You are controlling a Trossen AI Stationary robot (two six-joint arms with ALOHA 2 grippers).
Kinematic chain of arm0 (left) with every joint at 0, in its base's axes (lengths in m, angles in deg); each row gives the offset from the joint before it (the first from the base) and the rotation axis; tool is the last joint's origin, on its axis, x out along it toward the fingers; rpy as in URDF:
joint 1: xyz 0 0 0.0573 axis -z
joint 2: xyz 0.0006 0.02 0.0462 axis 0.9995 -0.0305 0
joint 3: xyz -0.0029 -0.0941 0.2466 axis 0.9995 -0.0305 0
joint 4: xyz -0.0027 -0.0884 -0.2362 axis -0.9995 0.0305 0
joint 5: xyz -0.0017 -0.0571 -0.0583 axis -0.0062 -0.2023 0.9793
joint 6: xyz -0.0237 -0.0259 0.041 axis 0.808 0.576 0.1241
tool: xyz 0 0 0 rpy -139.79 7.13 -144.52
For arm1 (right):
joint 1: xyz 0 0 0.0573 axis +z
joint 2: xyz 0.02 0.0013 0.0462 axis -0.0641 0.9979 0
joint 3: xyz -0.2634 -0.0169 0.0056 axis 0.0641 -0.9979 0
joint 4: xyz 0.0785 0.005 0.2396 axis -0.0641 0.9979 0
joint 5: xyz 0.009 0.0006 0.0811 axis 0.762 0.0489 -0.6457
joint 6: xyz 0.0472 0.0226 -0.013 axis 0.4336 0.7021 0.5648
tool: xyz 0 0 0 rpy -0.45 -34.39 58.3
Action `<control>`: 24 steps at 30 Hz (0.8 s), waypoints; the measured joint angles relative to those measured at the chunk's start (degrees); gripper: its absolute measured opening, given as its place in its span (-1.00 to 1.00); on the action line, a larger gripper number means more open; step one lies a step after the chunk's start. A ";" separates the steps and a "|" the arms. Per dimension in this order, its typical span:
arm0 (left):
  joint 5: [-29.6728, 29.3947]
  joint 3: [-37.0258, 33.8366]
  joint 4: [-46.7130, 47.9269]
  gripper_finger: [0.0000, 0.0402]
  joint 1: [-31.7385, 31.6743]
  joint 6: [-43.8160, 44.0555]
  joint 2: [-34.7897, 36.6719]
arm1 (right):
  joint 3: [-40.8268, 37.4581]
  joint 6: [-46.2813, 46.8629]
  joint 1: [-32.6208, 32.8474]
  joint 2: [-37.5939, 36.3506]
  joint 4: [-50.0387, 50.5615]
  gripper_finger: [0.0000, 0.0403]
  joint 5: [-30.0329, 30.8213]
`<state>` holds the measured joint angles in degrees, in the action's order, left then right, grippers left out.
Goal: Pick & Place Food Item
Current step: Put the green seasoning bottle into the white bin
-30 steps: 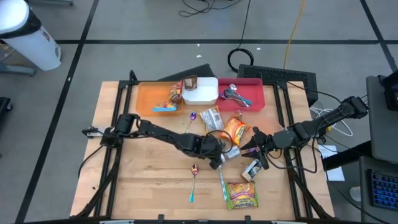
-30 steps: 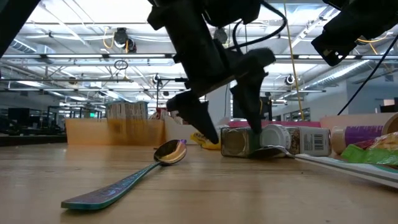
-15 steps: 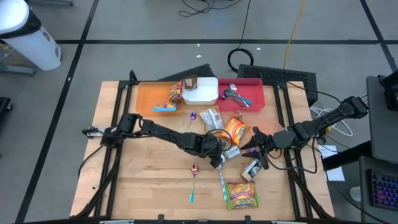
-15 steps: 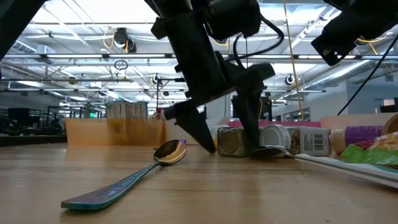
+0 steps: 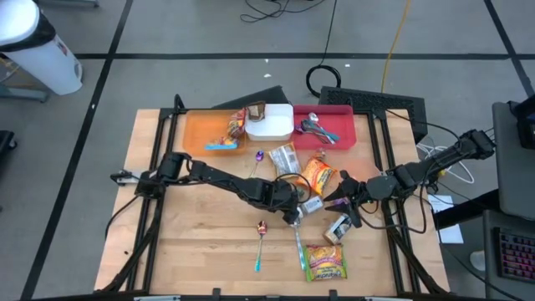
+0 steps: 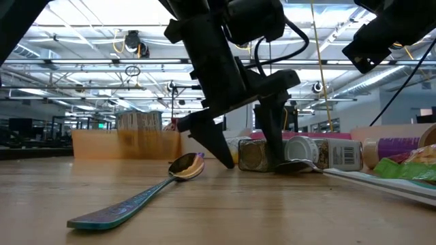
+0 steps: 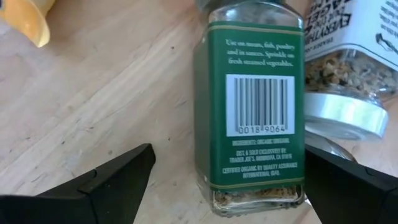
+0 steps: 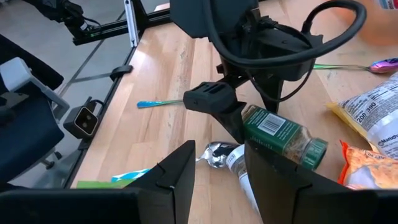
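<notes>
While the left gripper [image 6: 246, 162] hangs with its two fingers spread as wide as they go, the green-labelled spice jar [image 7: 254, 106] lies on its side on the wooden table [image 5: 184, 251] right between them. Compared with a second ago, those fingers have dropped lower and now straddle the jar, tips almost on the wood in the low view. Nothing is held yet; the jaws stand clear on both sides. That puts the pick at its closing step, I'd say: squeeze next, then lift.

Left of the jar lies a spoon [image 6: 139, 195] with an iridescent handle, untouched. Hard against the jar's other side sits a second jar with a silver lid [image 7: 339, 93], so the far finger has little room and could nudge it.

Moving right, the right gripper [image 5: 341, 203] hovers near the snack packets [image 5: 317, 175], partly closed with a gap between its fingers and nothing in it. It has not budged.

At the table's far edge wait the orange tray [image 5: 196, 132] and the red tray [image 5: 347, 125], likely drop spots.
</notes>
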<state>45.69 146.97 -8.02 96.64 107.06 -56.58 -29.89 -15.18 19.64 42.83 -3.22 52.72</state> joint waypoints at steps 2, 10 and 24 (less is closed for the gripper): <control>-0.04 0.00 0.29 0.94 -0.08 0.60 -0.01 | 0.00 0.00 0.00 0.00 0.00 -0.36 0.01; -0.89 -0.07 0.91 0.90 -0.10 1.11 -0.06 | 0.00 0.00 0.00 -0.01 0.00 -0.36 0.01; -1.51 -0.20 1.17 0.13 -0.24 1.23 -0.16 | 0.02 0.00 0.00 -0.01 0.00 -0.36 0.02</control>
<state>44.18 146.77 -6.85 96.40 108.29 -56.74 -29.87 -15.18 19.64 42.82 -3.22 52.74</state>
